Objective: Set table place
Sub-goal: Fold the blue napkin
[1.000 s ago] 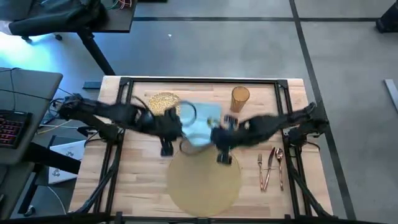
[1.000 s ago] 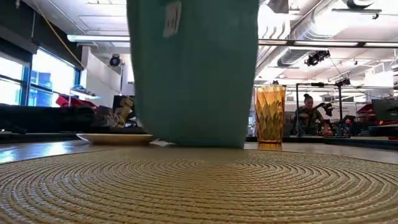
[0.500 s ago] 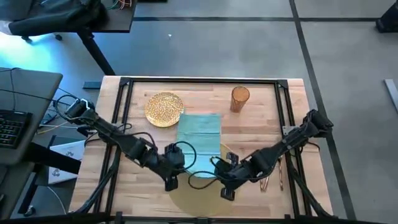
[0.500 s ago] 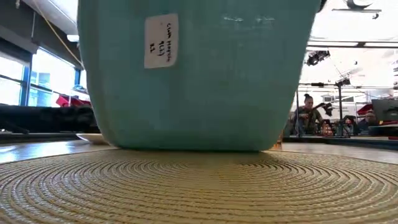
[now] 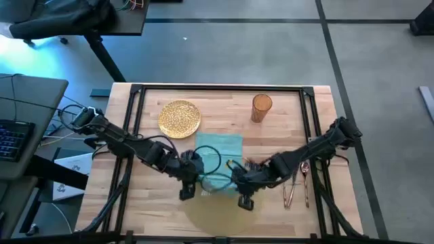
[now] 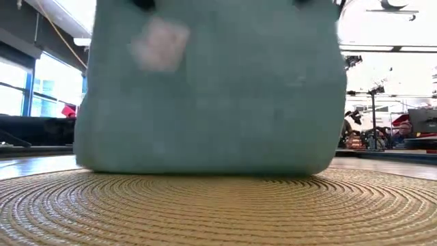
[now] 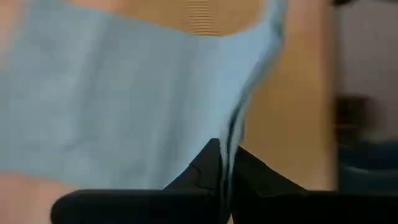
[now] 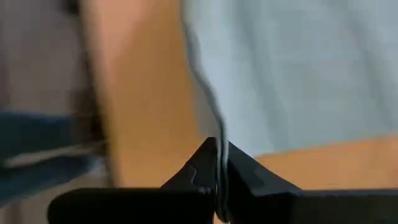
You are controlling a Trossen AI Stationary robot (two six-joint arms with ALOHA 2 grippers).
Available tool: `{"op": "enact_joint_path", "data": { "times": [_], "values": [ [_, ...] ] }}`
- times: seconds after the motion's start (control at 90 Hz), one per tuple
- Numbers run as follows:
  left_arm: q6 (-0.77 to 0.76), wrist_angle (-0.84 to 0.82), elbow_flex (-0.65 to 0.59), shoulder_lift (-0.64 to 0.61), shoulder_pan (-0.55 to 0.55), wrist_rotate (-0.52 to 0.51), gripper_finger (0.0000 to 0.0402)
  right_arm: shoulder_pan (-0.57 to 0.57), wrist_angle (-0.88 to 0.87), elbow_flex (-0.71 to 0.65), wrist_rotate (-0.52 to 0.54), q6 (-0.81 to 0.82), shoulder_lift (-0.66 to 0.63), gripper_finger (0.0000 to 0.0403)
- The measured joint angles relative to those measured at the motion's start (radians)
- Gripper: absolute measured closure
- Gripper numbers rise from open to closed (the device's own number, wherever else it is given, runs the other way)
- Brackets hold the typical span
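The teal napkin (image 5: 218, 152) lies in the table's middle. Its near end is raised, and in the low view the napkin (image 6: 212, 89) hangs like a curtain with its lower fold on the woven placemat (image 6: 218, 208). My left gripper (image 5: 186, 190) and my right gripper (image 5: 244, 198) are each shut on one near corner. The gold plate (image 5: 180, 118) and the amber tumbler (image 5: 262, 107) stand at the far side. The copper cutlery (image 5: 296, 186) lies at the right. My left gripper pinches the napkin's left side edge (image 7: 231, 134) between its two fingers at the near corner. The cloth runs away from the fingertips and hangs down to the table. My right gripper pinches the napkin's right side edge (image 8: 217, 134) between its two fingers at the near corner. The cloth between the two holds is spread wide.
The placemat (image 5: 220, 213) sits at the table's near middle, partly under both grippers. The black rail frame (image 5: 217, 88) runs around the tabletop. A grey desk with a keyboard (image 5: 13, 132) stands beyond the left edge.
Both grippers have gone toward the table's near edge, drawing the napkin's near end with them over the placemat's far rim. The napkin has slid away from the plate and tumbler, and its far end has followed.
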Motion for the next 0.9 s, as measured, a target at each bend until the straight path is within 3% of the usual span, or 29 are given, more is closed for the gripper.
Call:
{"op": "enact_joint_path", "data": {
  "times": [0.144,0.278,0.644,0.9],
  "values": [
    [0.122,0.014,-0.023,0.000,0.084,-0.116,0.0402,-0.098,-0.084,-0.008,0.045,-0.019,0.002,0.0403],
    [0.273,0.086,-0.091,0.000,0.179,-0.153,0.0402,-0.188,-0.076,-0.051,0.047,-0.075,0.004,0.0403],
    [0.478,0.346,-0.293,0.000,0.390,0.011,0.0402,-0.372,0.009,-0.193,0.052,-0.111,0.006,0.0403],
    [0.500,0.427,-0.333,0.018,0.448,0.029,0.0401,-0.444,0.078,-0.243,0.043,-0.185,0.006,0.0403]
  ]
}}
